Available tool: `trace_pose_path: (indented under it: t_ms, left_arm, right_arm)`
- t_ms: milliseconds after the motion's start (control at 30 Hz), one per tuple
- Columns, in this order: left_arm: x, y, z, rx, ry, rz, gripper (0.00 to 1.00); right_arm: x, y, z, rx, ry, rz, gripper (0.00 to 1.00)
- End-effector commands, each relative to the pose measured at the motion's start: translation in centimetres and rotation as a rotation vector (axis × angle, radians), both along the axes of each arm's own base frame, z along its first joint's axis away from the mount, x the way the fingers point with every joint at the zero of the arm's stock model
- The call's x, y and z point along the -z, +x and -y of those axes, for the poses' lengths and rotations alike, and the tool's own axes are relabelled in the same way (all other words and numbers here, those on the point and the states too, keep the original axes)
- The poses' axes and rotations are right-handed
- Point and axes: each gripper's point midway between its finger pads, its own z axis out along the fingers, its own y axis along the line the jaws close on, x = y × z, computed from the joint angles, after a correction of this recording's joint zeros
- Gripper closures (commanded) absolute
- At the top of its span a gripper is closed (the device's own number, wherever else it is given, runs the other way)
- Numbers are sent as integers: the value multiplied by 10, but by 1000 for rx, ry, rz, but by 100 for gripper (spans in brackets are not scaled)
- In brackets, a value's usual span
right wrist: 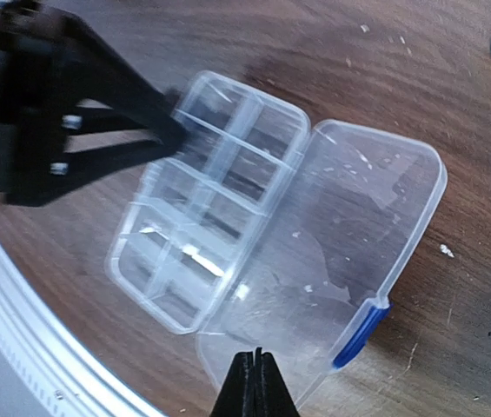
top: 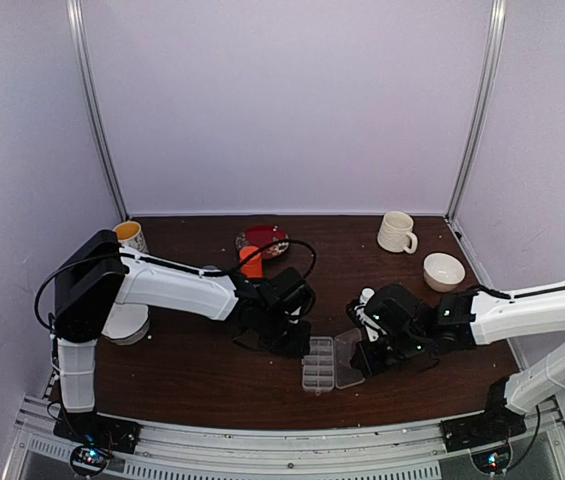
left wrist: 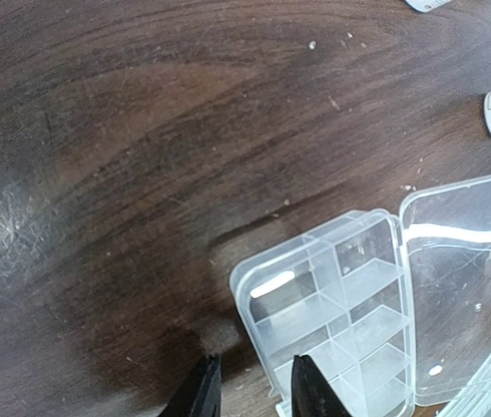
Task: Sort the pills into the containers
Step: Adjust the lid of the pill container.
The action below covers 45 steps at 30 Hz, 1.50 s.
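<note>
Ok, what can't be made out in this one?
- Pills: too small in the top view; wrist views show only pale specks.
- Left tool: cut off by the left wrist view's bottom edge; grip on the organiser box unclear.
- Right tool: shut in the right wrist view; anything pinched is hidden.

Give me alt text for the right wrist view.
An open clear box lies on the dark table, its lid flat beside it. The left gripper meets the box's upper-left edge; the right gripper, shut, is over the lid's near edge.
</note>
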Motion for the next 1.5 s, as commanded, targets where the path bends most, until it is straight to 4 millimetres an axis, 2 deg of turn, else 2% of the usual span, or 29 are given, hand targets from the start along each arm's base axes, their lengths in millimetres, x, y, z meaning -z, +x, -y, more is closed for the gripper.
trace_pose_path:
  t_ms: [0, 133, 367, 567, 867, 1100, 1300, 1467]
  left_arm:
    - [3, 0, -18, -6, 66, 11, 71]
    - [5, -1, -22, -2, 81, 12, 71]
    - [5, -1, -22, -1, 84, 13, 71]
    - [7, -3, -30, -2, 101, 4, 71]
    - [8, 0, -54, -29, 138, 25, 72]
    - [6, -2, -35, 2, 65, 6, 72]
    - [13, 3, -28, -6, 68, 5, 72]
    - [9, 10, -18, 14, 52, 27, 72]
  right_arm:
    - [16, 14, 13, 61, -95, 7, 100]
    - [37, 15, 22, 77, -146, -20, 100]
    - [56, 14, 14, 52, -158, -57, 100]
    - [54, 16, 3, 29, -153, -70, 100]
    - [53, 23, -3, 46, -168, -64, 100]
    - [58, 25, -4, 43, -208, -72, 100]
    - [63, 33, 1, 82, -276, -67, 100]
    - [57, 33, -6, 82, -231, -66, 100]
